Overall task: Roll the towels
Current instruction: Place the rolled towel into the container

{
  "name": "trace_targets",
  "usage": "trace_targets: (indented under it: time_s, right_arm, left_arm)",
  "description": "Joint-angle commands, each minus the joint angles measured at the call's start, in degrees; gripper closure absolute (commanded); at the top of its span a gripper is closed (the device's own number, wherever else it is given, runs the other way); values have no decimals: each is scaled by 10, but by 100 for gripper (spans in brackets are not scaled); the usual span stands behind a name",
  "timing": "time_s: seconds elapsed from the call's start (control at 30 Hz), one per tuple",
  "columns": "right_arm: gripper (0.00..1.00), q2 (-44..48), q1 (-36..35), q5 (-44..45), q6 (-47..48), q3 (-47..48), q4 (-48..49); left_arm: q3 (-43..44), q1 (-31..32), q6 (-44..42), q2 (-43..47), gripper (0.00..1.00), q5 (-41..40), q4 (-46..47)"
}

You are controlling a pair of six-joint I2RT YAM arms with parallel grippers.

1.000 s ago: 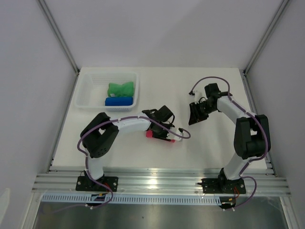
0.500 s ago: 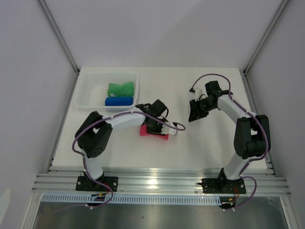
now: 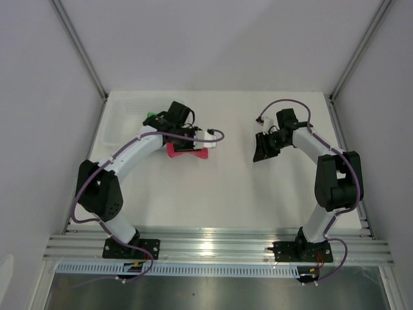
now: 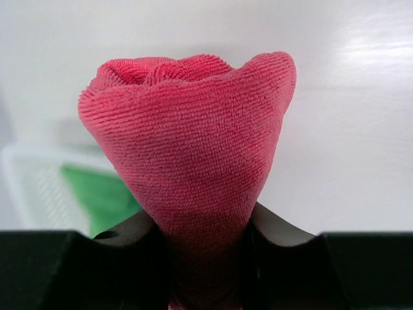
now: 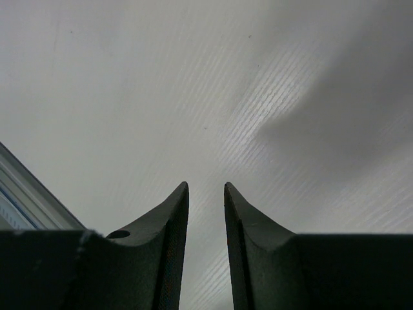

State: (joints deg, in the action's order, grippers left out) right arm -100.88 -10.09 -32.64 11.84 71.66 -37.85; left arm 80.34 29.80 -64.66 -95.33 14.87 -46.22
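Got the rolled pink cloth towel (image 3: 201,154) pinched mid-length in the left gripper (image 3: 185,146), long axis left-right, just right of the white plastic basket (image 3: 115,116), so nearer arm by far; right gripper (image 3: 263,148) well apart, barely spread, empty.

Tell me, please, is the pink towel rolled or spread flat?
Rolled: the pink towel forms a compact bundle, clamped in the left tool.

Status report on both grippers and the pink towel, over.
Left gripper shut on rolled pink cloth towel, beside white plastic basket. Right gripper open, empty, fingers narrowly apart. Nothing visibly blocking.
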Motion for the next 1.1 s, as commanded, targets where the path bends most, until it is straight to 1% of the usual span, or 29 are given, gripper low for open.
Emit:
trace_targets:
  time_s: [0.0,0.07,0.1,0.2,0.33,0.37,0.5,0.57,0.6,0.7,0.73,0.83,0.97,1.07]
  right_arm:
    - [68,-12,-11,-13,-27,31,30]
    - [68,-22,-23,-6,-30,46,30]
    - [68,-26,-27,-5,-30,53,29]
    - [68,-47,-43,3,-30,85,12]
    - [68,-68,-63,14,-31,126,-7]
    - [68,-72,-66,19,-32,140,-13]
    - [68,-80,-81,30,-37,160,-27]
    - [68,-84,-87,34,-44,164,-30]
    - [68,-85,-90,40,-45,168,-34]
    - [68,-90,-98,50,-50,176,-43]
    - [68,-91,-100,55,-52,181,-45]
    - [68,-92,-109,68,-55,186,-52]
    - [68,-94,-121,79,-68,188,-52]
    - [68,-99,-127,82,-72,194,-55]
  left_arm:
    - [46,-73,-19,40,99,-44,26]
    - [57,-104,-26,38,99,-77,59]
    - [59,-135,-34,37,99,-84,74]
    - [54,-185,-46,22,99,-120,132]
    - [51,-234,-56,-17,99,-146,189]
    - [48,-242,-56,-31,99,-164,206]
    - [39,-282,-61,-65,99,-170,240]
    - [34,-295,-75,-76,99,-153,247]
    - [34,-314,-83,-86,99,-127,254]
    - [48,-335,-104,-123,99,-118,255]
    - [77,-342,-104,-134,99,-96,226]
    - [105,-364,-121,-155,98,-58,185]
    - [86,-377,-166,-161,98,-20,151]
    - [82,-389,-180,-161,98,10,136]
